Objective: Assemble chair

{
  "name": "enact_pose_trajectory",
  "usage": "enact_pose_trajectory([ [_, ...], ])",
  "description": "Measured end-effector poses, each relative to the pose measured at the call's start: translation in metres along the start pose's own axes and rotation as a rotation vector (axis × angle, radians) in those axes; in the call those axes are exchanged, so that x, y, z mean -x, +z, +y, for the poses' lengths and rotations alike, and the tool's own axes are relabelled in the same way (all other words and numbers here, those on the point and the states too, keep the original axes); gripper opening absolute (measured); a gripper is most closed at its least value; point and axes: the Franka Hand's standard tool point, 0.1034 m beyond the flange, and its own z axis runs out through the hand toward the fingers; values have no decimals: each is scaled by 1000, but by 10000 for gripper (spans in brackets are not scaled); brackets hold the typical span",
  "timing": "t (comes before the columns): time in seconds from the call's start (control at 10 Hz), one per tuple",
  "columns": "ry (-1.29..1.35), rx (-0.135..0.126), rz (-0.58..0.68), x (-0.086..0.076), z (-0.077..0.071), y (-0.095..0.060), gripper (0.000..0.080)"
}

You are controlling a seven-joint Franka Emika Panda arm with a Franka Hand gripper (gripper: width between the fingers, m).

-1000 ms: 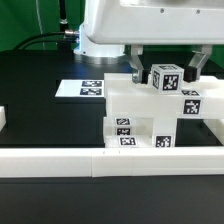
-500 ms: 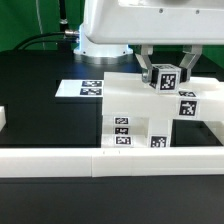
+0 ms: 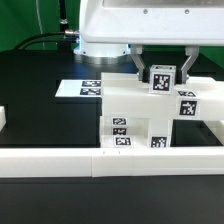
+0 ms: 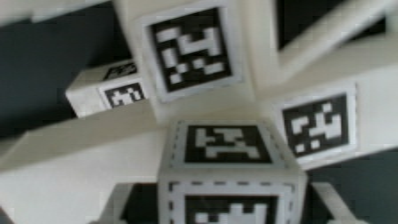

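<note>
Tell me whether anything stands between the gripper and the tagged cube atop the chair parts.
Nothing visible does. The gripper straddles the cube, a finger close against each side, and no other part sits in that gap. The chair structure lies below.

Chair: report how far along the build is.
Done: several white parts already appear joined as one block. In hand: the gripper clamps a tagged piece atop it. Left: whether that piece is seated cannot be told, and no finished chair shows yet.
</note>
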Motion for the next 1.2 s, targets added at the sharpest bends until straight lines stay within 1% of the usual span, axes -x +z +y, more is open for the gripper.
enact_pose_trajectory([
  [0.2, 180, -3, 0, 0, 0, 0, 284],
  [0.5, 331, -12, -5, 0, -2, -1, 284],
  [0.6, 400, -20, -10, 0, -1, -1, 284],
  [0.7, 576, -38, -27, 1, 1, 0, 284],
  [0.8, 716, -37, -34, 2, 3, 0, 284],
  [1.0, 912, -51, -52, 1, 4, 0, 284],
  [1.2, 1019, -56, -61, 2, 3, 0, 284],
])
